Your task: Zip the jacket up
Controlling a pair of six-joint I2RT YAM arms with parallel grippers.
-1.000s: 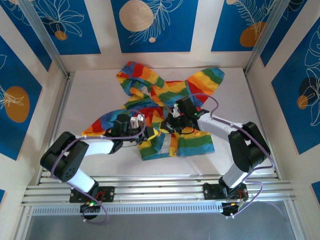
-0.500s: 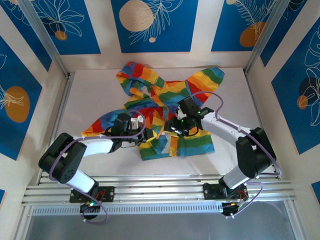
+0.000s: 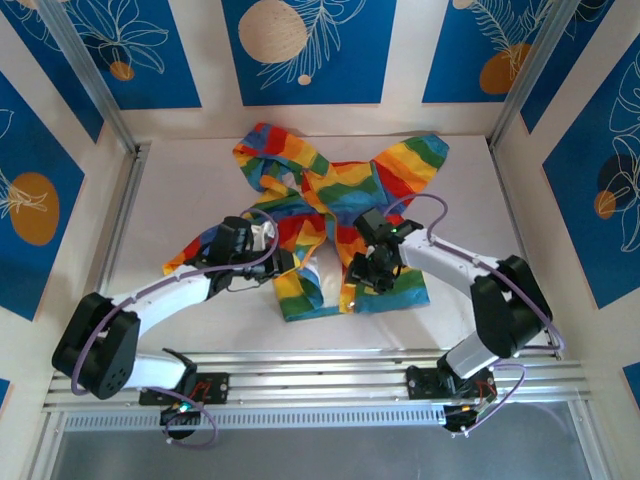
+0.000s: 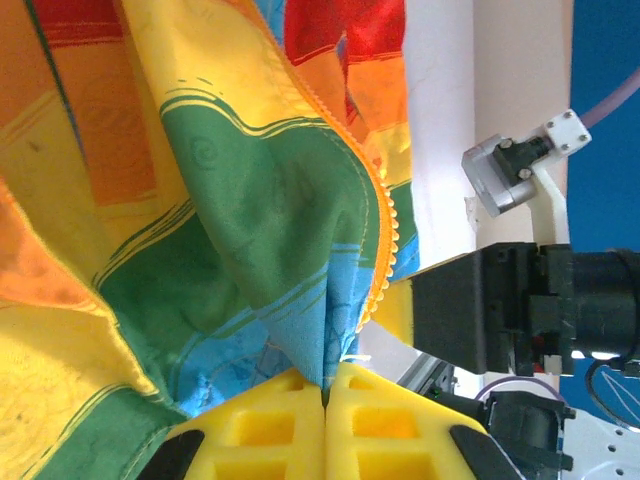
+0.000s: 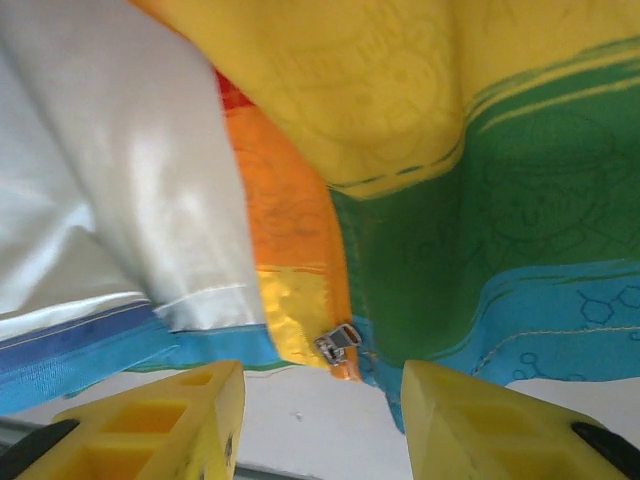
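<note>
The left arm had reached out longer across the counter, carrying its handful of the jacket up and to the left. That drew the left front panel aside, and the pale lining showed between the two fronts. The right arm had dropped from mid-chest down toward the hem of the right panel.

The left gripper was clamped tight on the front edge, a fold of green and blue stripe pinched between its pads. The teeth ran up and away from that pinch in a clean orange line.

The right gripper was about half open with nothing in it. It hovered over the hem, with the slider lying right between its fingers on the orange edge, where the white lining met the stripes.

By the look of it, this was the set-up. One edge was held taut and the free hand was lined up on the slider. The two rows of teeth were still well apart, though, and nothing had been zipped. The held edge would likely have to come back to the slider before any pull.

No bins or trays came into it. The jacket lay spread straight on the counter, hood toward the far wall, with its sleeves thrown out to either side.
</note>
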